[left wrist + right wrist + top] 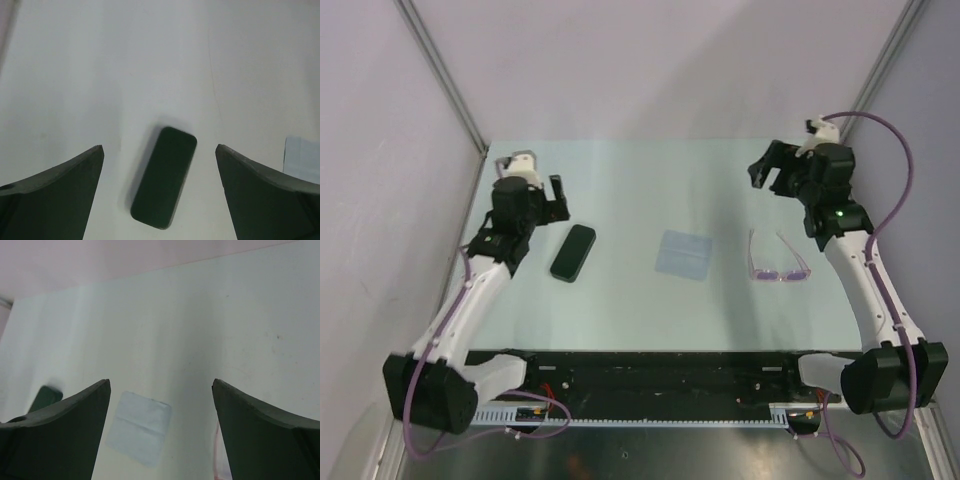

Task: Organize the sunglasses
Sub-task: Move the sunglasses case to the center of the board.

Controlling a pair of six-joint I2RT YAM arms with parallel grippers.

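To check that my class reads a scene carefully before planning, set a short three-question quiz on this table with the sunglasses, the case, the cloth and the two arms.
1. True or false: the sunglasses lie inside the black case.
2. Which thing lies between the black case and the sunglasses? A) a pale blue cloth B) a mug C) a second case
3. Short answer: which is nearer the sunglasses, the left tool or the right tool?

Key: 1 false, they lie in the open, apart from it; 2 A; 3 the right tool.
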